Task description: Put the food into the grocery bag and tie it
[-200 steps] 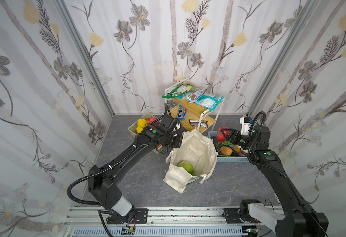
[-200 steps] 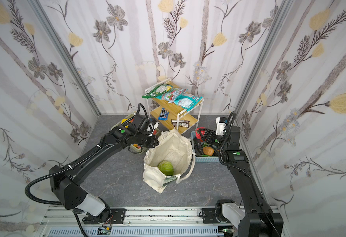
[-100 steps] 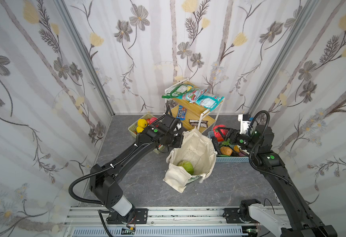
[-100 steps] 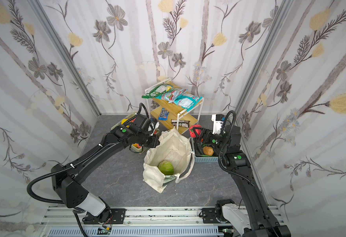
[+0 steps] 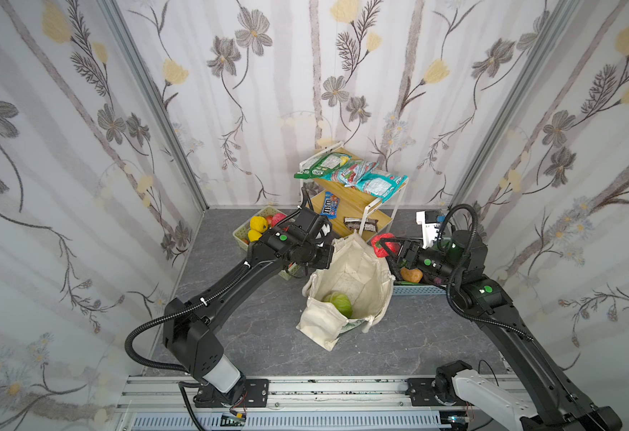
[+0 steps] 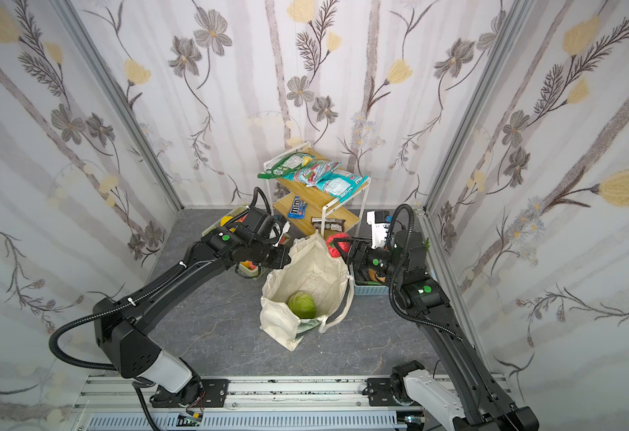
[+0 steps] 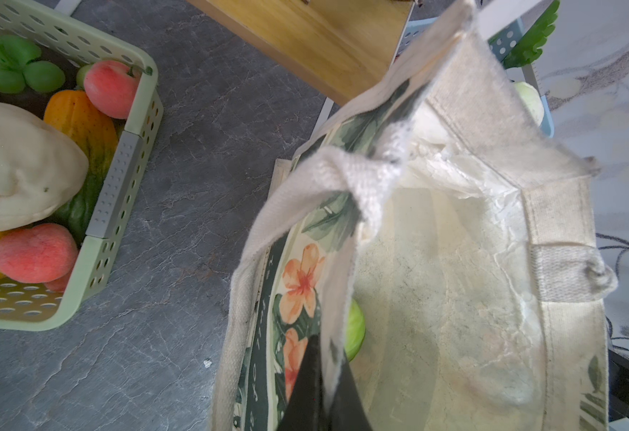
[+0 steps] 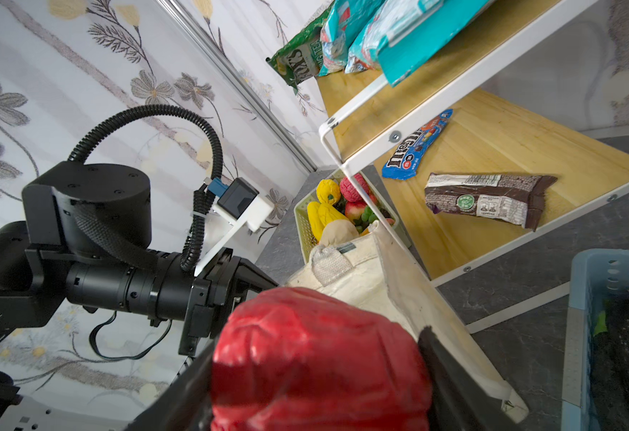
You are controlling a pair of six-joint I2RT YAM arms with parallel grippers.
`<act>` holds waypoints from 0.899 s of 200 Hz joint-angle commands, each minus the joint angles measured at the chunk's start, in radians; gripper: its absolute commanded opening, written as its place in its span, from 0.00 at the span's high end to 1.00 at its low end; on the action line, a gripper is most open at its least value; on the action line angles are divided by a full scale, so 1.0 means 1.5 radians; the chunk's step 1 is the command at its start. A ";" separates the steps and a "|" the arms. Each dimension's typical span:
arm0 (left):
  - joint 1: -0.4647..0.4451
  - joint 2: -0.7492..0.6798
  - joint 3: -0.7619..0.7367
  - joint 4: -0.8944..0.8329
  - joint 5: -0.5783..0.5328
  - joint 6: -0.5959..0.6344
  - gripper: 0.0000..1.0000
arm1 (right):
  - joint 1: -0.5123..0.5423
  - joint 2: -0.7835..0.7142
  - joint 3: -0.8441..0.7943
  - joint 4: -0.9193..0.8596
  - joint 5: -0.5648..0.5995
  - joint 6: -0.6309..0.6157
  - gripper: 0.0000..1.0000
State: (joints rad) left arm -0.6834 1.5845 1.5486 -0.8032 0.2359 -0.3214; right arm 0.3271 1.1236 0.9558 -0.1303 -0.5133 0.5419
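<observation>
The left tool (image 5: pixel 325 256) pinches the grocery bag (image 5: pixel 357 278) rim open so the right tool (image 6: pixel 340 247), gripping the red pepper (image 5: pixel 384 241), can drop it in.

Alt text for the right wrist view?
The right gripper holds a red pepper up close, beside the cream grocery bag, with the left gripper at its rim. Behind: a wooden snack shelf and a green fruit basket.

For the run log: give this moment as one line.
left claw shut on grocery bag rim | right claw holds red pepper | cabbage inside bag
</observation>
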 commanded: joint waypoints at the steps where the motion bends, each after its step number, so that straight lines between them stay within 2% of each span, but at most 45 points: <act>1: -0.001 0.004 0.007 0.004 -0.002 0.000 1.00 | 0.018 0.005 -0.008 0.027 0.022 0.011 0.26; 136: -0.002 0.008 0.006 0.008 0.000 0.002 1.00 | 0.137 0.073 -0.016 0.030 0.091 0.004 0.26; 180: -0.002 0.008 0.006 0.008 0.000 0.003 1.00 | 0.181 0.116 0.011 -0.020 0.158 -0.034 0.27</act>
State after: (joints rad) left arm -0.6853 1.5929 1.5513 -0.8024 0.2363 -0.3210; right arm 0.5705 1.2720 0.9447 -0.1402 -0.3504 0.5373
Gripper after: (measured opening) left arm 0.050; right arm 0.737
